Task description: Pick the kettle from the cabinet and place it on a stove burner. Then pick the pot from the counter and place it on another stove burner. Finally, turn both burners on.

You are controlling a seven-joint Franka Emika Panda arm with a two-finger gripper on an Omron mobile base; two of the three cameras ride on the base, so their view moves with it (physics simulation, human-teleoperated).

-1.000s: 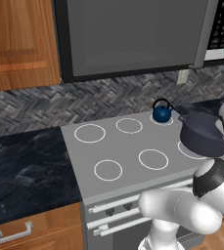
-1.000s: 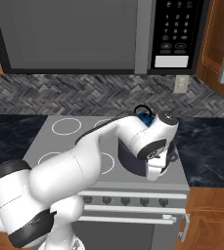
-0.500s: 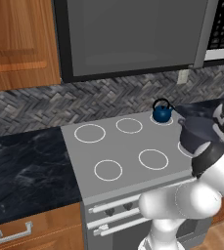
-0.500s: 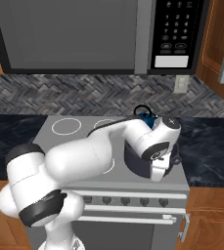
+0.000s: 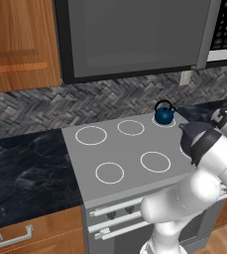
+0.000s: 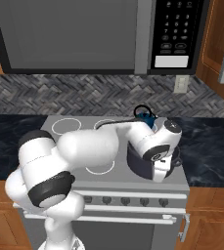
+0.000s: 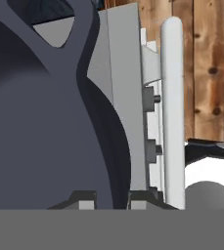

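The fingers [image 7: 88, 196] are pinched on the rim of the pot [image 6: 142, 165], which sits over the front right of the cooktop [image 5: 119, 163]. The kettle [image 5: 164, 113] stands on the cooktop's back right burner [image 5: 162, 123], just behind the pot. The black surface [image 5: 26, 173] lies left of the cooktop.

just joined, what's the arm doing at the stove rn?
The kettle already sits on a rear burner of the cooktop. The arm now has its gripper shut on the rim of the pot, jaws nearly closed, with the pot at the cooktop's front right corner. Whether the pot has touched down I can't tell. Nothing shows a burner on.
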